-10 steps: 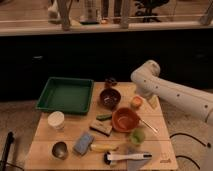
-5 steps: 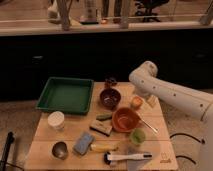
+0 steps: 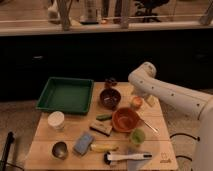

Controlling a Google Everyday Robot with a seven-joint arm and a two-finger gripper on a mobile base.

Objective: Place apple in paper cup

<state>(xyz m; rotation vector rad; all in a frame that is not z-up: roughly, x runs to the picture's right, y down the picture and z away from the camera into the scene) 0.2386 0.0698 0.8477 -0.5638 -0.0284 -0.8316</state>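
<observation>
One apple (image 3: 136,102) sits just beside the pincer (image 3: 138,95), its state unclear; one paper cup (image 3: 56,120) stands well apart.

We see an orange-red apple (image 3: 136,102), a white paper cup (image 3: 56,120), a green tray (image 3: 65,95), an orange bowl (image 3: 125,120), a dark brown bowl (image 3: 110,97) and a pale wooden surface (image 3: 75,123); the tool (image 3: 142,98) of the white arm (image 3: 172,95) sits just beside the apple.

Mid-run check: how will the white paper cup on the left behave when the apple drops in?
The paper cup looks thin and light, so it may slide on the wooden table if nudged. Short, upright and wide-topped, it seems unlikely to tip. The pincer is across the table from it, close by the apple.
</observation>
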